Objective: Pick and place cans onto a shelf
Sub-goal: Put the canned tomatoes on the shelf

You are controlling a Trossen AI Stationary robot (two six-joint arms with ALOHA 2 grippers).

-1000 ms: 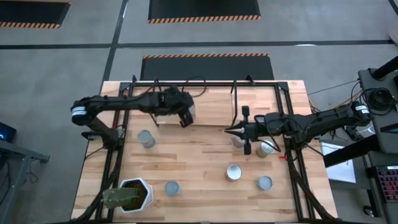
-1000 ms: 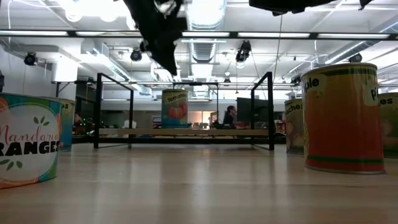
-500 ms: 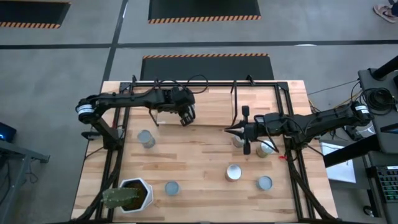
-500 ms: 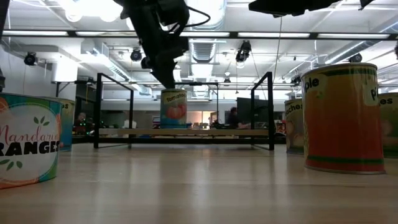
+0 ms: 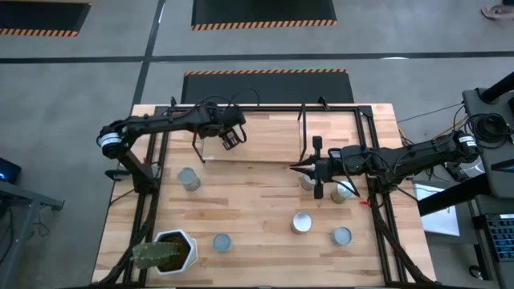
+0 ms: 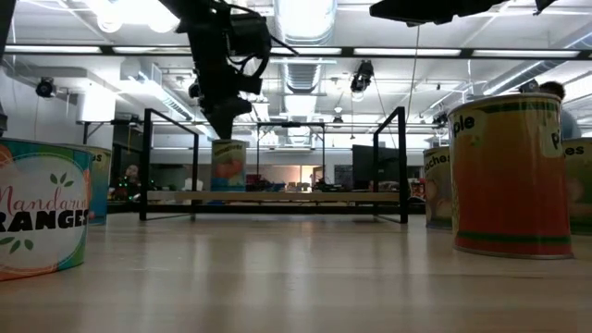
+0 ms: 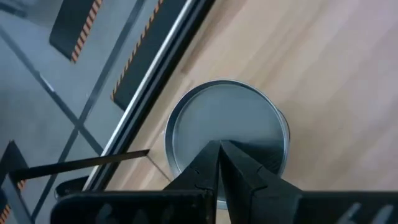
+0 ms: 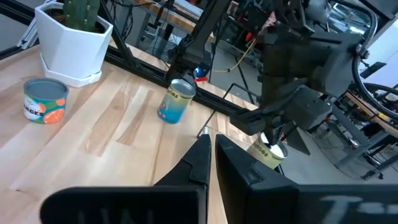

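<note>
A tomato-label can (image 6: 228,166) stands upright on the shelf (image 5: 265,136), a low light-wood board on black rod legs (image 6: 402,166) at the table's far side. My left gripper (image 5: 231,138) is shut directly over it and hides it in the high view. The left wrist view shows the can's silvery top (image 7: 230,121). My right gripper (image 5: 293,167) is shut and points level toward the table's left, above the table's middle, holding nothing. More cans stand on the table: one at the left (image 5: 189,178) and one (image 5: 301,222) at the near right. My left gripper's shut fingertips (image 7: 219,152) lie on the can's round top (image 7: 224,134), between its middle and its rim. They come at it slanting down from above. The can stands upright on the shelf board.
A white hexagonal plant pot (image 5: 170,250) stands at the near left corner, with a can (image 5: 222,242) beside it. Other cans (image 5: 341,235) (image 5: 344,191) stand at the right, under and near my right arm. The black frame rails (image 5: 152,201) run along both table sides.
My left gripper has moved toward the table's left and far edges and sunk a little, tipping further down and staying shut. The tomato can has slid with it along the shelf board, leftward and farther back, still upright.
</note>
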